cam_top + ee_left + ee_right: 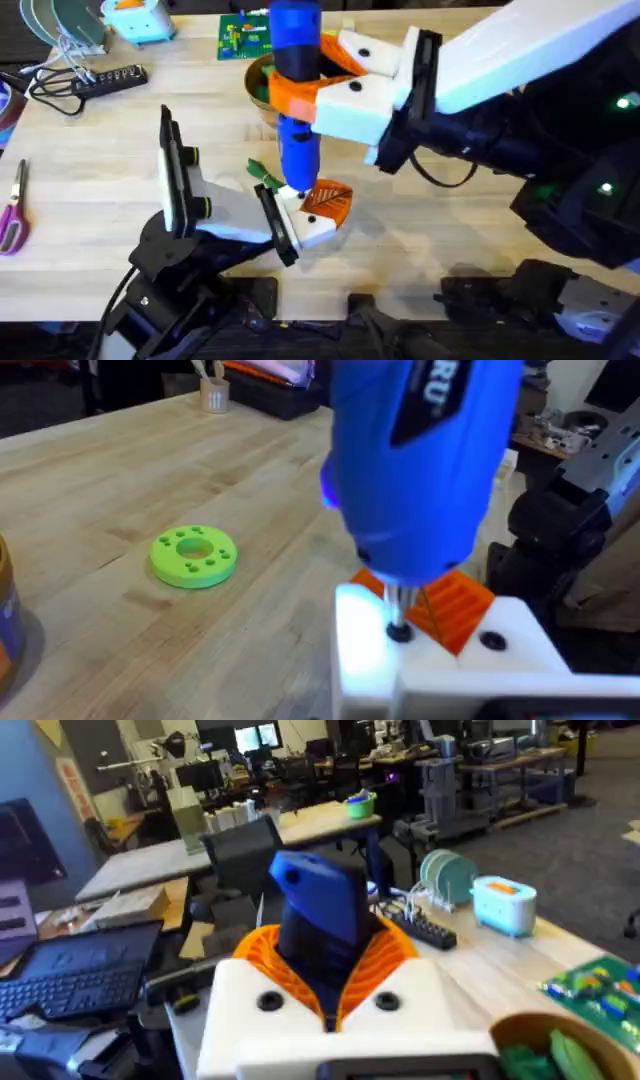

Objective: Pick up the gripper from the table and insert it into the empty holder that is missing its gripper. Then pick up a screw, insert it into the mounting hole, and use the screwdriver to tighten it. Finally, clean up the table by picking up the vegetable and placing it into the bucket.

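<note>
We see the right gripper (318,88) with white fingers and orange ribbed pads clamped around the blue pen-shaped electric screwdriver (296,95), holding it upright, bit down. The right arm reaches in from the upper right across the middle of the light wooden butcher-block table (90,170), wrist turned sideways so the fingers grip the tool's body from the side. In the right wrist view the screwdriver (322,915) stands between the two orange pads (385,955).

The thin metal bit (397,610) meets a screw head on the white holder (440,665) at the left arm's end, just beside the small orange ribbed fingertip (455,605) seated there. The left gripper (315,210) lies low over the table, arm stretched forward from the lower left; we cannot tell whether its fingers are apart or together.

Something dark green, probably the toy vegetable (262,172), lies on the table just beside the left gripper. The orange-sided round pot (262,85) sits behind the screwdriver, green showing inside. A lime-green round disc with holes (194,555) rests on the table well apart. Pink-handled scissors (14,210) lie at the left edge.
</note>
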### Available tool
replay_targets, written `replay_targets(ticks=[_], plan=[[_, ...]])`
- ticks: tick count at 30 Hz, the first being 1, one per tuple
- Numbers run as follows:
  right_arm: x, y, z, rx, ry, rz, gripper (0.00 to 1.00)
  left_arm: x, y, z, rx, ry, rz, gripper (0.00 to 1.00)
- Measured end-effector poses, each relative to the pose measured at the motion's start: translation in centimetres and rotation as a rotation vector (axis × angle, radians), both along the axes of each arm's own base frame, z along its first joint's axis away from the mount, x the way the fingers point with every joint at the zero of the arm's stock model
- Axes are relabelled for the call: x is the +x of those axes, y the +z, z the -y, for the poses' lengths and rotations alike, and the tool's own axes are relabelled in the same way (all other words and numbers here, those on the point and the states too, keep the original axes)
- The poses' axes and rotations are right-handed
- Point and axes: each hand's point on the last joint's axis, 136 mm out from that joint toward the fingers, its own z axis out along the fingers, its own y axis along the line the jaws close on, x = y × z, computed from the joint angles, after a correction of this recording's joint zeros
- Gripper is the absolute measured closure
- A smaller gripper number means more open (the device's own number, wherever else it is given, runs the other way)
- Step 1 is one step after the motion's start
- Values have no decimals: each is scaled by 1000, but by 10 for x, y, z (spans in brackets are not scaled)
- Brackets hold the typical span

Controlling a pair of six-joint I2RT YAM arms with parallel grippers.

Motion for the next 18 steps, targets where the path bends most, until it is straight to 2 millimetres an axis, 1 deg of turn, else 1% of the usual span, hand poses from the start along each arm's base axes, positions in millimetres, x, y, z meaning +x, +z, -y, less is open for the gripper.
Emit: replay_targets(ticks=[3,7,10,12,14,15,17,18], plan=[[-1,10,2,32,0,29,976,0,0,0,0,0,0,989],[-7,34,8,107,0,97,976,0,0,0,0,0,0,989],[-10,54,18,168,-14,158,976,0,0,0,0,0,0,989],[-3,55,24,149,-46,170,976,0,0,0,0,0,0,989],[15,39,31,67,-107,162,976,0,0,0,0,0,0,989],[28,25,35,4,-147,154,976,0,0,0,0,0,0,989],[54,-9,48,-141,-227,128,976,0,0,0,0,0,0,989],[69,-30,58,-233,-274,107,976,0,0,0,0,0,0,989]])
